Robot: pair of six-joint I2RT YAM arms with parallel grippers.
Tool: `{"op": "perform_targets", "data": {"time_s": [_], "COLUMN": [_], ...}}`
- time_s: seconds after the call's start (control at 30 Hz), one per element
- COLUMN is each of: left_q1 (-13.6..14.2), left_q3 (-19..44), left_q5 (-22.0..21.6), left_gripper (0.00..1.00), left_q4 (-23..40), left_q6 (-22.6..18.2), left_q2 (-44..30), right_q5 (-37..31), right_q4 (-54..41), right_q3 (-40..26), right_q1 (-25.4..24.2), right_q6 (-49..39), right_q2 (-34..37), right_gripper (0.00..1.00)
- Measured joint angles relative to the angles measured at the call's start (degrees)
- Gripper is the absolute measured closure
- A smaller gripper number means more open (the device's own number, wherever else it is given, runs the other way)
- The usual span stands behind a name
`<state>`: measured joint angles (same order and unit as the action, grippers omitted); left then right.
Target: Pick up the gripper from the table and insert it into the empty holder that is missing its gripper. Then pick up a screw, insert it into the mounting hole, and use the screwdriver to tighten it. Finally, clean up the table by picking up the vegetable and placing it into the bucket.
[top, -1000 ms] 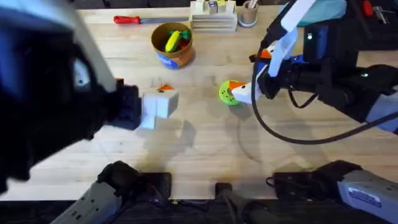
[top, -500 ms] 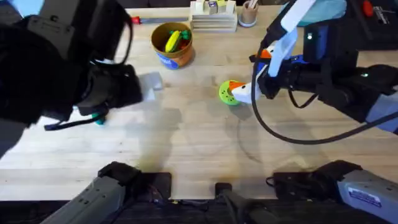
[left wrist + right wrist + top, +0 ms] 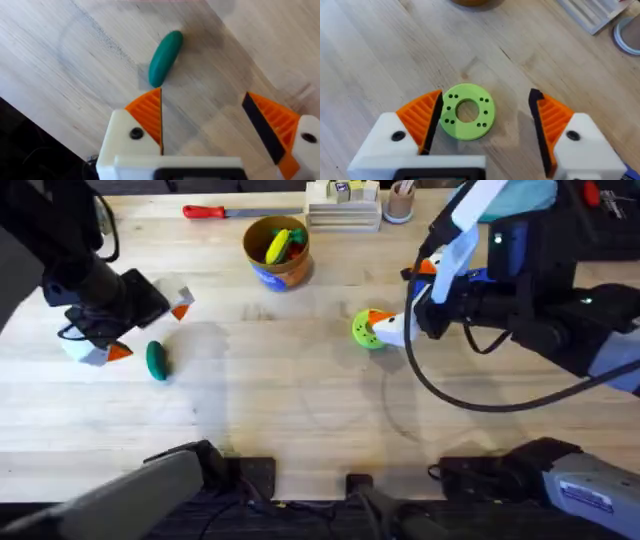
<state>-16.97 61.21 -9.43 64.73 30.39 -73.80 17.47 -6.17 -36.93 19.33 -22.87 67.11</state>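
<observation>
While wood table holds bucket, claws spread

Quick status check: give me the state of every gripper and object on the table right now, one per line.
Left gripper: open, above the table, holding nothing.
Right gripper: open, jaws either side of the green disc.
Green disc: flat on the table, not gripped.
Teal vegetable: lying on the table, just beyond the left jaws.
Bucket: upright, yellow and green items inside.
Red screwdriver: lying at the far edge.
</observation>
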Motion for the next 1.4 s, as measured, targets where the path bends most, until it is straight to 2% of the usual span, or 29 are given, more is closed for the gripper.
{"op": "perform_targets", "data": {"time_s": [0.13, 0.2, 0.43, 0.5, 0.6, 0.67, 0.83, 1.03, 1.07, 1.1, 1.17, 1.2, 1.4], "left_q1": [-6.30, -8.23, -11.51, -12.28, -13.45, -13.93, -14.03, -14.03, -14.03, -14.03, -14.04, -14.03, -13.81], "left_q3": [-0.02, -0.07, -0.22, -0.22, -0.22, -0.22, -0.24, -0.25, -0.26, -0.24, -0.23, -0.22, -0.22], "left_q5": [3.75, 4.40, 5.64, 5.75, 5.81, 5.81, 7.54, 8.42, 8.43, 8.43, 8.40, 8.43, 8.81], "left_gripper": [0.009, 0.008, 0.009, 0.010, 0.075, 0.118, 0.151, 0.457, 0.556, 0.708, 0.948, 0.978, 0.975], "left_q4": [-0.46, -0.63, -3.81, -5.05, -6.15, -6.36, -7.13, -7.99, -8.00, -7.98, -8.12, -7.96, -4.84], "left_q6": [-9.39, -13.34, -21.98, -23.88, -25.48, -26.07, -26.97, -27.19, -27.11, -27.40, -27.55, -27.58, -27.28], "left_q2": [-6.43, -9.21, -15.68, -16.97, -18.98, -20.41, -22.62, -22.69, -22.69, -22.69, -22.52, -22.36, -22.36], "right_q5": [0.00, 0.00, 0.00, 0.00, 0.00, 0.00, 0.00, 0.00, 0.00, 0.00, 0.00, 0.00, 0.00], "right_q4": [0.02, 0.02, 0.00, 0.00, 0.00, -0.02, -0.02, -0.02, -0.02, -0.02, -0.02, -0.02, -0.02], "right_q3": [0.00, 0.00, 0.00, 0.00, 0.00, 0.00, 0.00, 0.00, 0.00, 0.00, 0.00, 0.00, 0.00], "right_q1": [0.00, 0.00, 0.00, 0.00, 0.00, 0.00, 0.00, 0.00, 0.00, 0.00, 0.00, 0.00, 0.00], "right_q6": [-0.02, -0.01, 0.00, 0.18, 0.93, 1.49, 2.08, 2.12, 2.12, 2.12, 2.12, 2.12, 2.12], "right_q2": [0.00, -0.01, 0.00, 0.00, 0.00, 0.00, 0.00, -0.01, 0.00, 0.00, 0.00, 0.00, -0.01], "right_gripper": [0.009, 0.010, 0.010, 0.010, 0.010, 0.009, 0.010, 0.011, 0.011, 0.011, 0.011, 0.011, 0.010]}}
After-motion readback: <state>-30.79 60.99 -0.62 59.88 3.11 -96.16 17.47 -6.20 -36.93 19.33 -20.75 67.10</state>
